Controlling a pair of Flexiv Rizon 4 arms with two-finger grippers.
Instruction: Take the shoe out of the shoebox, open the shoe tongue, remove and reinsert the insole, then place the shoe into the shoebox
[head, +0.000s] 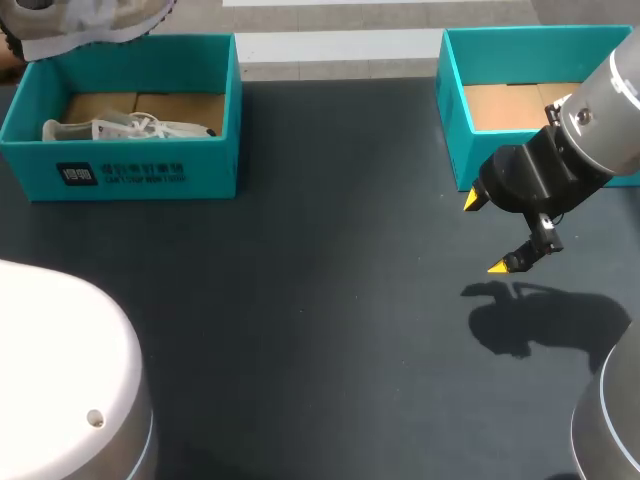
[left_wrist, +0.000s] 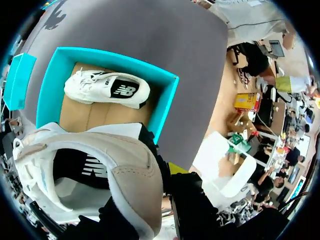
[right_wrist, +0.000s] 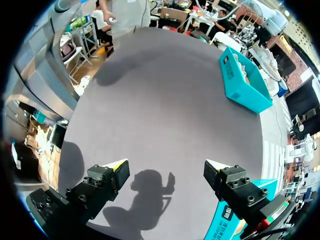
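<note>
Dark table (head: 320, 250), two arms, two teal shoeboxes, two shoes. Left shoebox (head: 140, 175) sits directly under my left gripper (left_wrist: 161, 186). Right shoebox (head: 452, 110) is just beside my right gripper (head: 487, 232), on its outer side, showing only a cardboard floor. The left gripper is clamped on the grey shoe (left_wrist: 100, 175) and holds it clear above the left box. One yellow tip shows past the shoe's rounded end; the other finger is hidden behind the shoe. Long axis of the grey shoe runs across the fingers, roughly in line with the white shoe (left_wrist: 107, 89) lying on its side in the box below. I cannot tell toe from heel on the held one. The right gripper hangs over bare table with its fingers spread wide and nothing between them. The held shoe is well apart from it, across the table, over the far box. My read: the shoe is out of the box, tongue and insole work already done. The left arm has the shoe, so the coming move turns on releasing it into the left box.
</note>
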